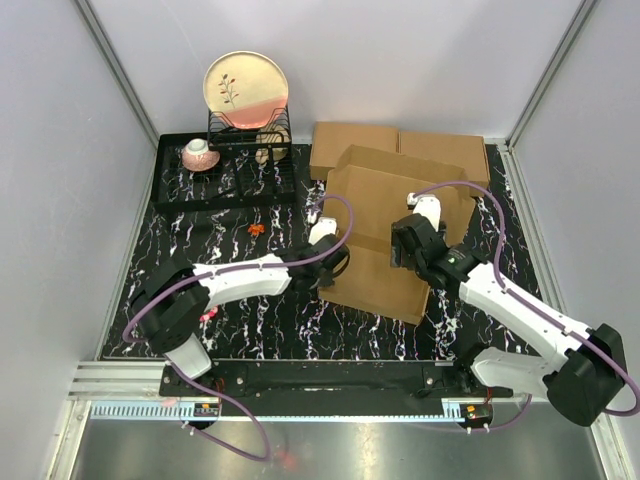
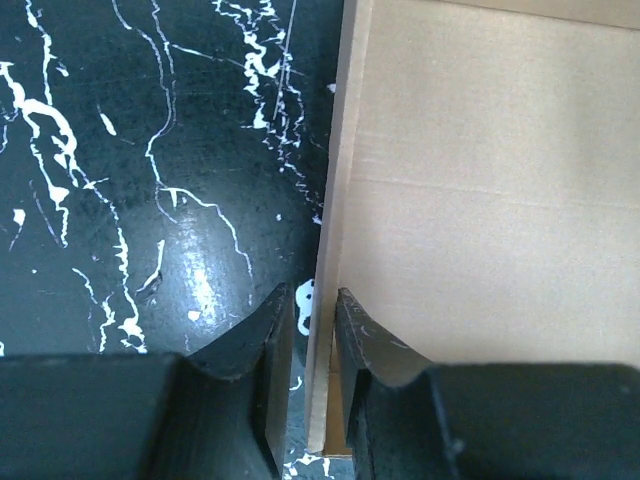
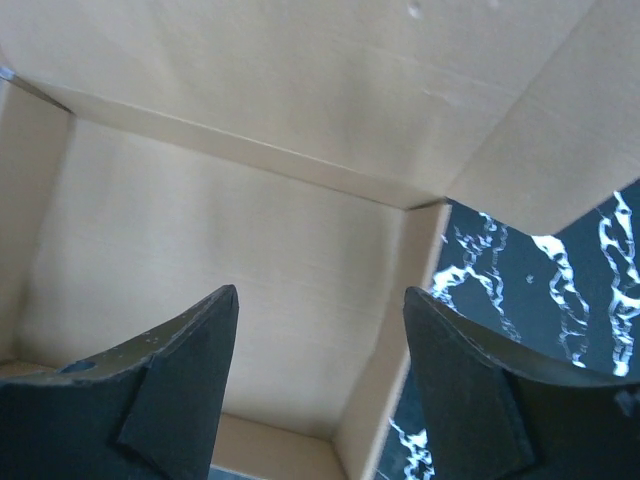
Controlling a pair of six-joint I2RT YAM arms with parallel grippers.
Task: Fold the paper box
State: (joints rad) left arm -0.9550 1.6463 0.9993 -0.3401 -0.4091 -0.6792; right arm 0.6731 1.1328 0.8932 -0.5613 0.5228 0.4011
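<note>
Black fingers [image 2: 270, 340] of the left tool [image 2: 312, 305] fill the bottom of the left wrist view, one on each face of an upright side wall of the plain brown corrugated-cardboard paper box [image 2: 480, 200]. Left tool state: closed down to a narrow gap and clamped on that wall, close to the wall's end. The outer finger stands over the black, white-veined marble-pattern tabletop [image 2: 120, 200]. The inner finger stands over the box floor.

Right tool [image 3: 320, 295] state: fingers wide apart, nothing between them. It hangs over the inside of the box and looks down at the floor panel and at a corner where two walls meet. The tabletop shows past that corner on the right.

In the top external view the box lies at the middle of the tabletop, between the two arms, partly erected. The left tool is on its left edge and the right tool is over its right half. The far panel of the box reaches toward two flat brown cardboard boxes [image 1: 400, 150], which lie side by side at the far edge.

At the far left, a black wire dish rack [image 1: 250, 140] holds a round cream plate with a pink band [image 1: 246, 88] upright. A pink-and-white cup [image 1: 199, 153] sits in the left part of the rack.
</note>
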